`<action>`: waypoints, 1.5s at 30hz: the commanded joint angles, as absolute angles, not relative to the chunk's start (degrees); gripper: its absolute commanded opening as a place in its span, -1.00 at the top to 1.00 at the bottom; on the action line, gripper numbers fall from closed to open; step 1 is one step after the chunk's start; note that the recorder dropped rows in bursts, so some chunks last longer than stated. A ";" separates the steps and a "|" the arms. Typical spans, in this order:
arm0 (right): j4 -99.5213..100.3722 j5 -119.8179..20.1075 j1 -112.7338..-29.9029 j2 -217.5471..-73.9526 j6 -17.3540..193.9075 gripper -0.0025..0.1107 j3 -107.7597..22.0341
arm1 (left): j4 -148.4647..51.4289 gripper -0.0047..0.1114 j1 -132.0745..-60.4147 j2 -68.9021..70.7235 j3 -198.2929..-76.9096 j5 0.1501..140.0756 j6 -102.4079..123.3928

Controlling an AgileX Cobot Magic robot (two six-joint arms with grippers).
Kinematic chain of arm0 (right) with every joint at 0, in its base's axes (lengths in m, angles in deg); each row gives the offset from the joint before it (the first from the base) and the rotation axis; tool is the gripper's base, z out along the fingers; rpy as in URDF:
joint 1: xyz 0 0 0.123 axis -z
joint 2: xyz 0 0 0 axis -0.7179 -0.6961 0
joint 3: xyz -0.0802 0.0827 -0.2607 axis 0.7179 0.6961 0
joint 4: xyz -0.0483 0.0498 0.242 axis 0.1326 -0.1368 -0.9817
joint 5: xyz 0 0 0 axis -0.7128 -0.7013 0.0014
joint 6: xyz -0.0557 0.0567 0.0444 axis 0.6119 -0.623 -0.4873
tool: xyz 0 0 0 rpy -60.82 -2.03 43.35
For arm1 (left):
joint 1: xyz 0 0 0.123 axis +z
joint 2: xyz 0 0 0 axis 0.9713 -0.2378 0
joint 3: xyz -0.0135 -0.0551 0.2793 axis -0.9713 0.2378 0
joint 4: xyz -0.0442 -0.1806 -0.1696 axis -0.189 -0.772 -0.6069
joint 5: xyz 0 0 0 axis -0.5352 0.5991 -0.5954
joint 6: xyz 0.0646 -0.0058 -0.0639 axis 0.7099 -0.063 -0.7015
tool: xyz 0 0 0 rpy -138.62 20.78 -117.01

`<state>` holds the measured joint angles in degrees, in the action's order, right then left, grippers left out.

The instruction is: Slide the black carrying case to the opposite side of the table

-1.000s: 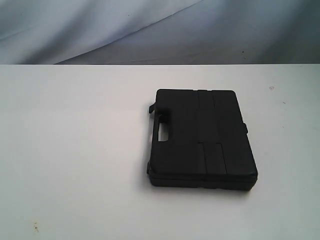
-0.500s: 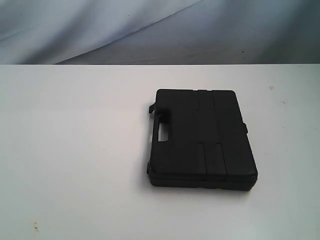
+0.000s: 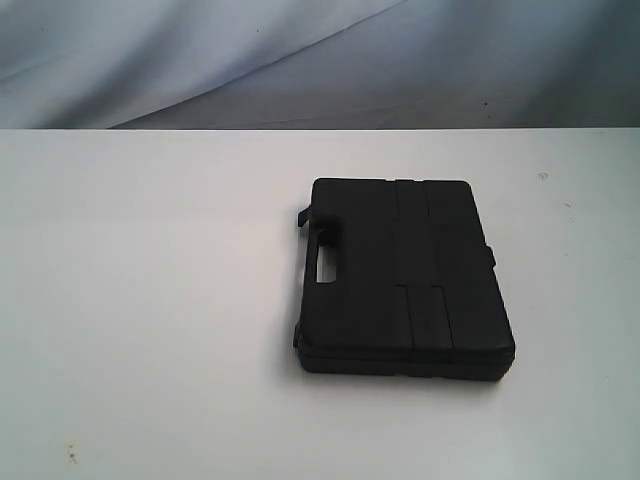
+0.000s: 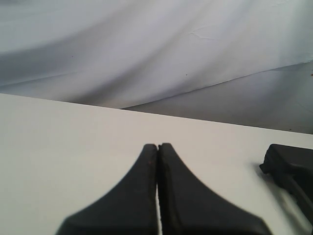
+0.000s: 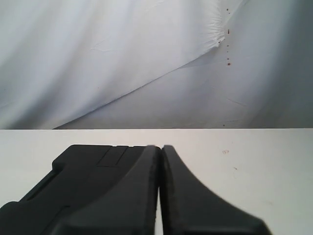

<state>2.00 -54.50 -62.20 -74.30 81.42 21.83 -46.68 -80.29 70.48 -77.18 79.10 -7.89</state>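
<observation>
The black carrying case [image 3: 403,278] lies flat on the white table [image 3: 150,300], right of the middle, its handle cut-out facing left. Neither arm shows in the exterior view. In the left wrist view my left gripper [image 4: 157,146] is shut with nothing in it, above bare tabletop [image 4: 58,142]; a corner of the case [image 4: 288,169] shows off to one side, apart from the fingers. In the right wrist view my right gripper [image 5: 160,147] is shut and empty, and the case [image 5: 83,176] lies just beyond and beside its fingers; contact cannot be told.
A pale draped cloth backdrop [image 3: 300,60] hangs behind the table's far edge. A few tiny specks [image 3: 70,455] mark the tabletop. Bare white surface spreads to the left of the case and in front of it.
</observation>
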 commanded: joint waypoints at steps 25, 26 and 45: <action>-1.79 -56.56 -52.11 -73.95 88.85 0.96 22.03 | -46.45 0.92 -80.48 70.72 -76.91 78.93 -8.05; -1.53 -56.56 -52.11 -73.95 88.59 0.96 22.03 | -46.45 0.92 -80.48 70.72 -76.91 78.93 -8.05; -2.45 -56.62 -52.11 -73.95 88.45 0.96 22.03 | -46.45 0.92 -80.48 70.72 -76.91 78.93 -8.05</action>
<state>-2.25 -56.64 -52.46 -74.30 88.70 21.83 -46.68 -80.29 70.48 -77.18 79.10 -7.89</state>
